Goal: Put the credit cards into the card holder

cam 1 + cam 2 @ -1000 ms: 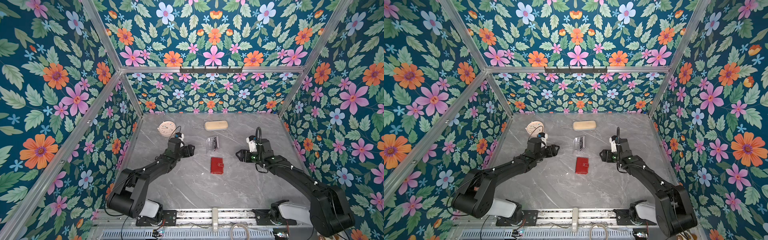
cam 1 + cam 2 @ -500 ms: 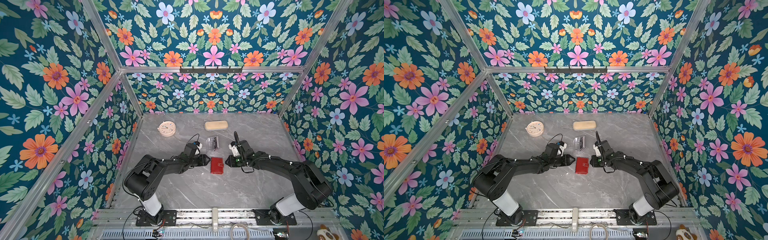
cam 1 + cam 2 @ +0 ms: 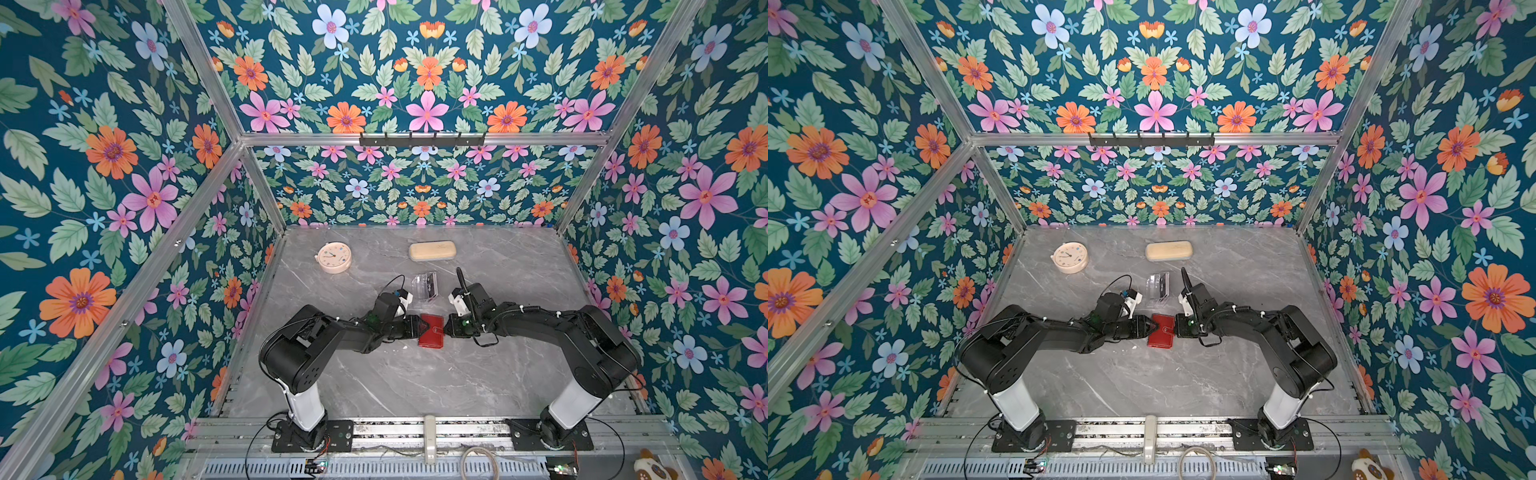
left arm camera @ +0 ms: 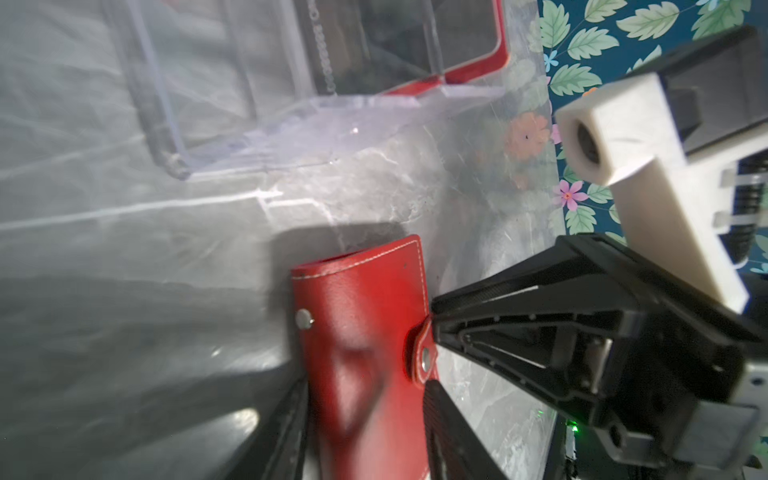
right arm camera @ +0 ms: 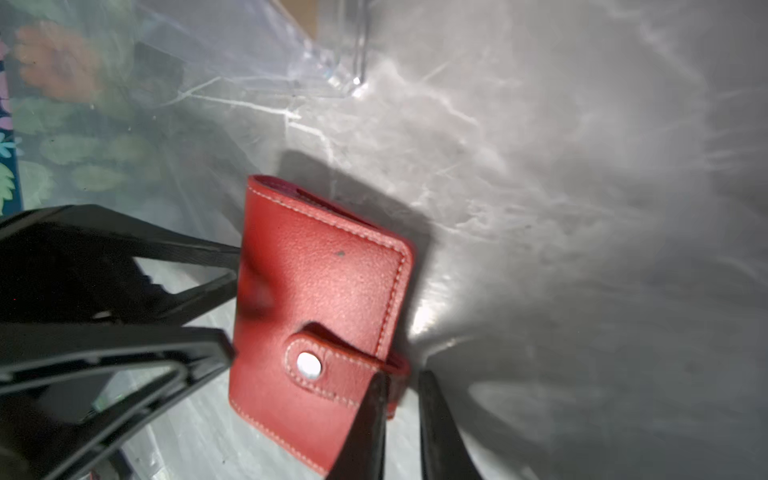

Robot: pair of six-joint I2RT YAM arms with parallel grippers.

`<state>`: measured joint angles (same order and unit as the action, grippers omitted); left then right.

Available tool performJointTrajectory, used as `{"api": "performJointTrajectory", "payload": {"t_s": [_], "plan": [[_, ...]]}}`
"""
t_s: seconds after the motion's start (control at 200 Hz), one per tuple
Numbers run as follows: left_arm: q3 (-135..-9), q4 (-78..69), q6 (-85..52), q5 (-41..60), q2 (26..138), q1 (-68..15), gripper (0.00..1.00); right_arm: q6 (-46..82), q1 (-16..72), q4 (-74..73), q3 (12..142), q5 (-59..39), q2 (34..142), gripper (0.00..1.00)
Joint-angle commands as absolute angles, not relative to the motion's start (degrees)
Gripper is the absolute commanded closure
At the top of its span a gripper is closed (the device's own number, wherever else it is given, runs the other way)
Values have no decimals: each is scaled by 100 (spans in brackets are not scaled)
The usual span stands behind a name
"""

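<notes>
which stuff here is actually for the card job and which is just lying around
For the job: card holder, credit cards, clear stand they sit in.
Lying about: clock, beige case.

Two black arms [image 3: 540, 322], white base columns [image 3: 305, 405]; looping black cables [image 3: 392, 280]
</notes>
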<state>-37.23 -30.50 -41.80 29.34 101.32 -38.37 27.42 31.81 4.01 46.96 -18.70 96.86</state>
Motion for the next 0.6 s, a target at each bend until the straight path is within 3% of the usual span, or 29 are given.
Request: {"api": "performJointTrajectory", "payload": {"t_s": [0.0, 0.18, 0.27, 0.595], "plan": [[-3735, -3031, -4294, 3064, 10220, -3877, 59, 2857, 3236, 382, 4717, -1839, 9782, 82], [-3770, -2933, -4412, 2951, 10175, -3941, 84, 2865, 3293, 508, 4744, -1613, 9669, 82], [-3773, -2682, -4441, 2692, 10046, -3985, 91, 2820, 3388, 693, 4784, -1309, 9390, 80], [-3814, -2066, -4635, 1971, 9624, -4104, 94, 2665, 3794, 1047, 5109, -1161, 9152, 67]]}}
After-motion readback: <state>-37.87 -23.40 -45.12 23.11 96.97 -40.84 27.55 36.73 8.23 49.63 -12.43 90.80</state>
